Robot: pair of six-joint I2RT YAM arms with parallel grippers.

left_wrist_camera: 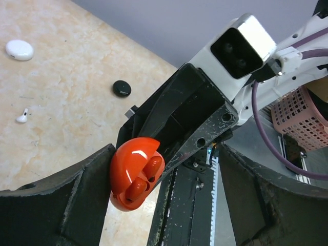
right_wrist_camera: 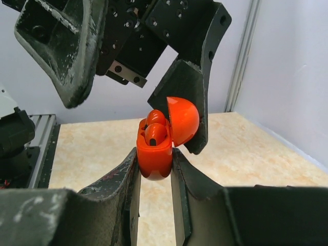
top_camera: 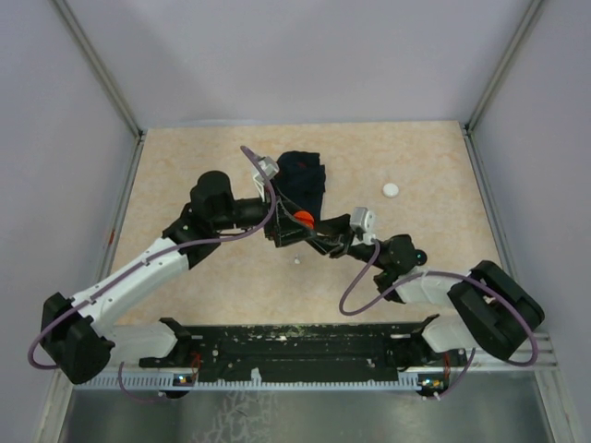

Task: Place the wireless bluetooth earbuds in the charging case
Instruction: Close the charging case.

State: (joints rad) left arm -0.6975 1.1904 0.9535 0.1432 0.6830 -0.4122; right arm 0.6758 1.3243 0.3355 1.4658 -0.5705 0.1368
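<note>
Right end effector (right_wrist_camera: 155, 160): narrow, pinched on the lower body of the orange charging case (right_wrist_camera: 154, 154) and holding it upright above the surface (right_wrist_camera: 246, 148), at the centre of the right wrist frame.
Left end effector (left_wrist_camera: 166, 151): spread wide and gripping nothing. One finger stood just behind the case's lid (right_wrist_camera: 183, 120); whether it touched the lid was hard to tell from either wrist view.
Case: lid hinged open toward the right of the right wrist frame, with two orange earbuds (right_wrist_camera: 155, 134) in its wells.
Earbud seating: both looked pushed down, stems hidden, so this pair appeared to be in.
Loose items: a white earbud (left_wrist_camera: 22, 117) lay at the left edge of the left wrist frame, with a white disc (left_wrist_camera: 19, 49) above it and a black disc (left_wrist_camera: 122, 88) to the right, all well apart from the case.
Step in hand: probably confirming the seating and dealing with the lid.
Doing it well: keep the right grip low and steady, bring the free finger against the lid's outer dome, and press gently so the case does not twist out.
</note>
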